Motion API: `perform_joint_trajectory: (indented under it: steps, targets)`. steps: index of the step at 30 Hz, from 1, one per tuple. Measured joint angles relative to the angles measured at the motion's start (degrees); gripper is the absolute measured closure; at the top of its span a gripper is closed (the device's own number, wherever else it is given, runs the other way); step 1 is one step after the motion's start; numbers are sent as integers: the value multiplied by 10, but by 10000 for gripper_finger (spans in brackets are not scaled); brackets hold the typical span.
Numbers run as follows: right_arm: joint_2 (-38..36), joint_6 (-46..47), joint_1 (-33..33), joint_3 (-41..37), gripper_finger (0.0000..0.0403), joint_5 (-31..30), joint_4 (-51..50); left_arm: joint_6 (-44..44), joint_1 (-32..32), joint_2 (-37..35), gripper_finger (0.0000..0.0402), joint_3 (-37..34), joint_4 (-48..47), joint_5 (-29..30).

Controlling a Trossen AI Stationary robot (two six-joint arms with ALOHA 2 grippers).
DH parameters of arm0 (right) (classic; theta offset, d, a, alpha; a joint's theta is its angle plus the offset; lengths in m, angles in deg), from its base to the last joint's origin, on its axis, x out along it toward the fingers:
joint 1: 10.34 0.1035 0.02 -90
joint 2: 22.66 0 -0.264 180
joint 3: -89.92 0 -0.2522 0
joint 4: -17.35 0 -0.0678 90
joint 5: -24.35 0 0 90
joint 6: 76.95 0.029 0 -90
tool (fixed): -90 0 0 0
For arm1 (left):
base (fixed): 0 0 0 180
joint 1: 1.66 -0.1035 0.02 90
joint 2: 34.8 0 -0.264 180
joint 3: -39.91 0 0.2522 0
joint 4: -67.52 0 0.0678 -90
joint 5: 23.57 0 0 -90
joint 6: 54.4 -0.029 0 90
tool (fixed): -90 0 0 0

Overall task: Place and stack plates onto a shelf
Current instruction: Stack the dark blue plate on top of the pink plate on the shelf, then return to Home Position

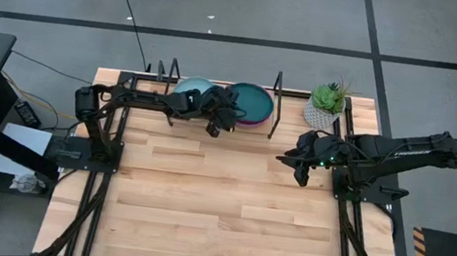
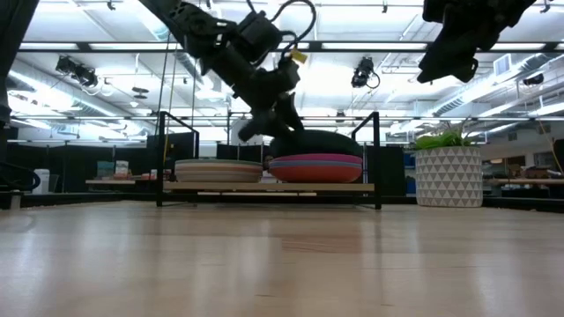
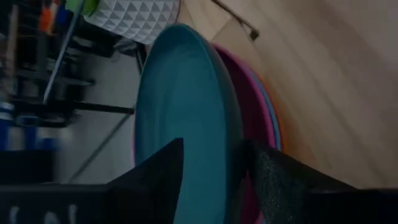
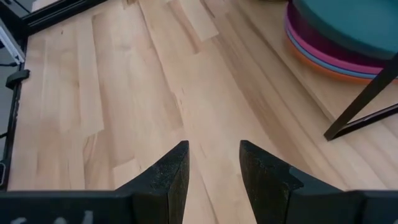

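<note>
Two stacks of plates sit on the shelf (image 2: pixel 264 187) at the table's far edge. The left stack (image 1: pixel 193 86) has a light blue plate on top. The right stack (image 2: pixel 315 167) shows orange, blue and magenta layers under the dark teal plate (image 1: pixel 251 101), which sits tilted on top. My left gripper (image 1: pixel 214 126) is at the near-left rim of the teal plate and part open around it. My right gripper (image 1: pixel 292 168) hovers open above bare table, to the right of the shelf. My left gripper straddles the dark teal plate's rim (image 3: pixel 231 163) on its near-left side. One finger (image 3: pixel 155 180) is above the plate's upper face, the other (image 3: pixel 280 180) below its underside. The fingers slant down from the table's left. The plate rests tilted on the magenta plate (image 3: pixel 252 118).
A green plant in a white patterned pot (image 1: pixel 327 105) stands just right of the shelf's right black upright (image 1: pixel 275 108). The wide wooden tabletop (image 4: pixel 124 93) stretches toward the near edge. Black arm frames run along both table sides.
</note>
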Motion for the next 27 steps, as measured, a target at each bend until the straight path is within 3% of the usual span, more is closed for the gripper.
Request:
perform_joint_trajectory:
  steps: [5,16,21,27]
  targets:
    - [0,4,7,0,255,-1,0,72,-12,-6,219,28,-23,-56]
    - [0,-19,9,0,255,-5,0,139,-53,-3,230,28,-47,-89]
    - [0,-33,9,0,255,-4,-1,189,-54,-8,230,28,-48,-178]
    - [-1,-61,25,-2,255,-38,-16,341,-22,-35,230,29,-93,-285]
